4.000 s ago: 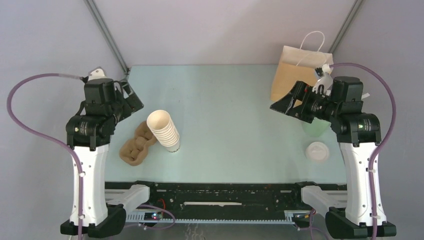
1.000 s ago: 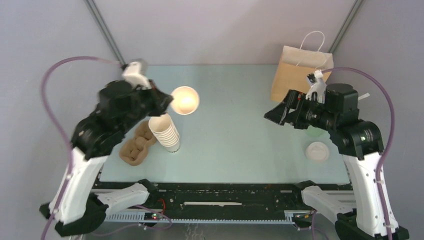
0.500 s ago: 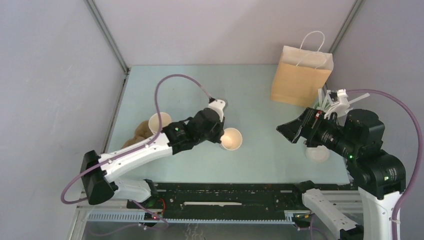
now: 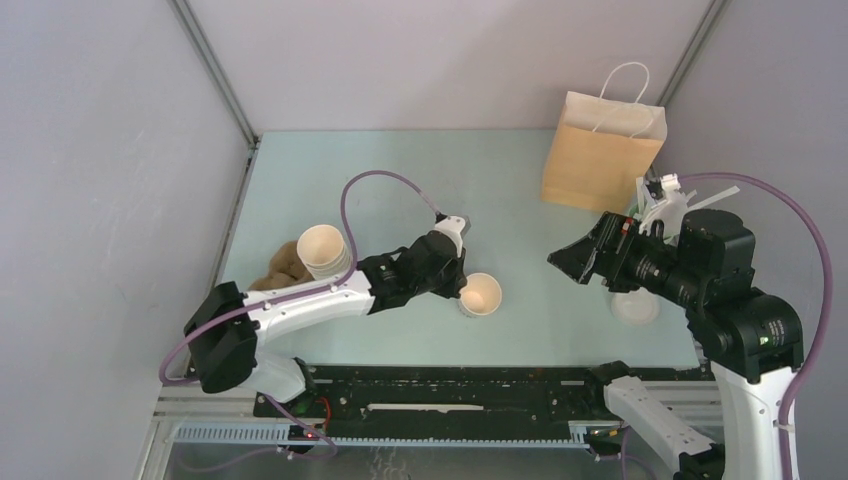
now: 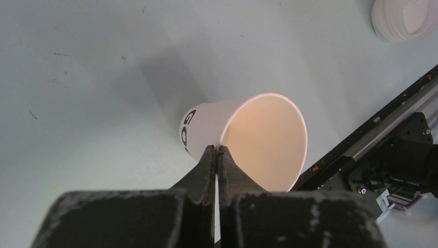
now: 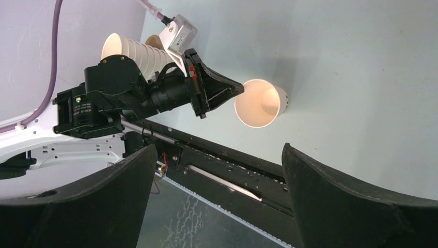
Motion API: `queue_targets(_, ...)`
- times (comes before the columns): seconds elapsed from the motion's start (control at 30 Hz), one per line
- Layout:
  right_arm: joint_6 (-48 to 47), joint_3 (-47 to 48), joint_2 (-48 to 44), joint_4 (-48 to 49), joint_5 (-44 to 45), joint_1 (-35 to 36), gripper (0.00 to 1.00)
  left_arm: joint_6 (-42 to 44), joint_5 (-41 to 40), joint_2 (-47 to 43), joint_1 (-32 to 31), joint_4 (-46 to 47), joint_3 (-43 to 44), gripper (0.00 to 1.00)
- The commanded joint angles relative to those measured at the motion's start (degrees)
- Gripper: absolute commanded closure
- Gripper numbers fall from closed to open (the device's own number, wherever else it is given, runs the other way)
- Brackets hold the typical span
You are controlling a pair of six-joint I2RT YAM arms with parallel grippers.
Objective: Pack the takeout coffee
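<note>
Pale green table [image 4: 400, 180] from above carries the lidless paper cup [image 4: 481, 296] mid-table by the near edge, left gripper [image 4: 462, 287] at its rim; the left wrist view shows those jaws pinched onto the cup's wall, and the right wrist view shows the right gripper [image 6: 218, 150] spread wide, holding nothing.

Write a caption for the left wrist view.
Left gripper pinching the rim of a lidless paper cup; white lid upper right.
</note>
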Motion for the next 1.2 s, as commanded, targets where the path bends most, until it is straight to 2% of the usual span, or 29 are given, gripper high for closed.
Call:
queue_targets(0.0, -0.13, 0.78, -0.83, -0.1, -0.06, -0.28, 0.0, -2.01, 1.75, 0.17, 0.72, 3.86, -1.68, 0.99)
queue_targets(0.17, 0.77, 0.09, -1.84, -0.04, 0.31, -0.29, 0.0, -1.63, 2.48, 0.6, 1.28, 3.13, -2.18, 0.89)
queue_targets(0.27, 0.88, -0.01, -2.09, -0.14, 0.91, -0.28, 0.0, -0.82, 1.15, 0.29, 1.56, 0.97, -1.44, 0.71)
queue_targets(0.3, 0.72, -0.09, -2.08, -0.14, 1.16, -0.28, 0.0, -0.43, 0.93, -0.08, 1.61, 0.51, -1.4, 0.59)
queue_targets(0.37, 0.26, -0.19, -1.91, -0.07, 1.62, -0.29, 0.0, 0.85, 0.56, -1.32, 1.68, -0.48, -1.24, 0.44)
queue_targets(0.57, -2.1, -1.34, -0.38, -0.34, 5.03, -0.44, 0.0, 6.19, -2.35, -8.64, 1.68, -8.0, 2.74, 0.18)
queue_targets(0.83, -1.56, -16.2, 3.75, 4.98, 9.28, -3.55, 0.0, 12.31, -4.84, -20.62, 1.68, -24.07, 15.88, 0.1)
queue_targets(0.9, -1.18, -18.75, 5.33, 5.78, 11.49, -6.32, 0.0, 12.64, -4.78, -22.83, 1.68, -26.75, 19.01, 0.08)
queue_targets(1.17, 2.84, -29.3, 6.6, 10.99, 21.47, -21.62, 0.12, 15.75, -4.52, -29.15, 1.68, -35.11, 29.97, 0.02)
